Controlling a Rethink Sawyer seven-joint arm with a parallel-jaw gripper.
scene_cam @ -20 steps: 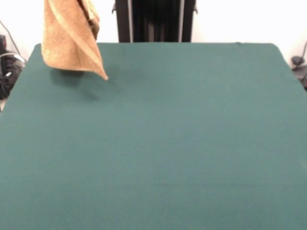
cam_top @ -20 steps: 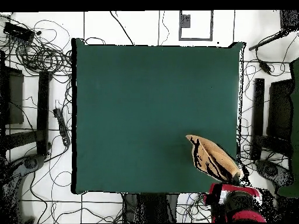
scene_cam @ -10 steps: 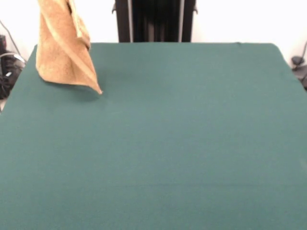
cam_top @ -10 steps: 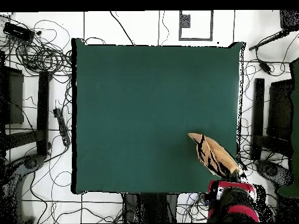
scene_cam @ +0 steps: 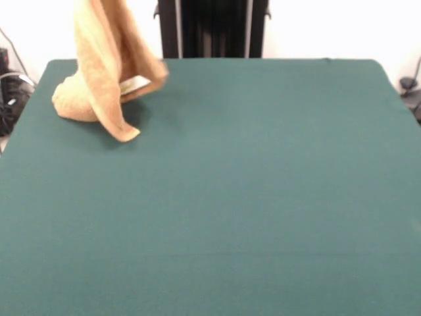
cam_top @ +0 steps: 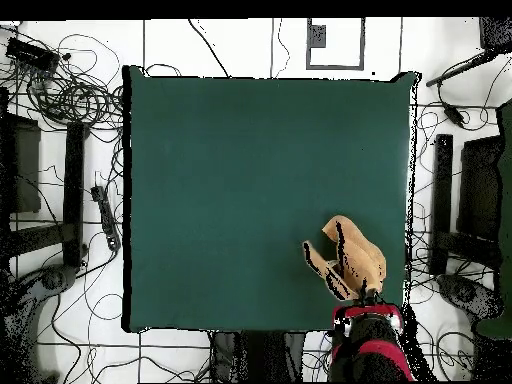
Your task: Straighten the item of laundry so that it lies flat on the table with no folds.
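Can't really tell how the pincer is set, hidden behind the red and black arm [cam_top: 368, 345] from overhead and cut off at the top edge in front. Small golden-orange terry-cloth towel [scene_cam: 105, 72] hanging bunched and folded, lower end touching the big dark green felt-covered table [scene_cam: 250, 197] near its corner. Tangled black cables [cam_top: 70, 90] on the floor around.

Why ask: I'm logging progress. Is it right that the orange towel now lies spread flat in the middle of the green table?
Not right. The front view shows the towel hanging bunched from above, its lower end resting near a corner of the green table, not flat in the middle.
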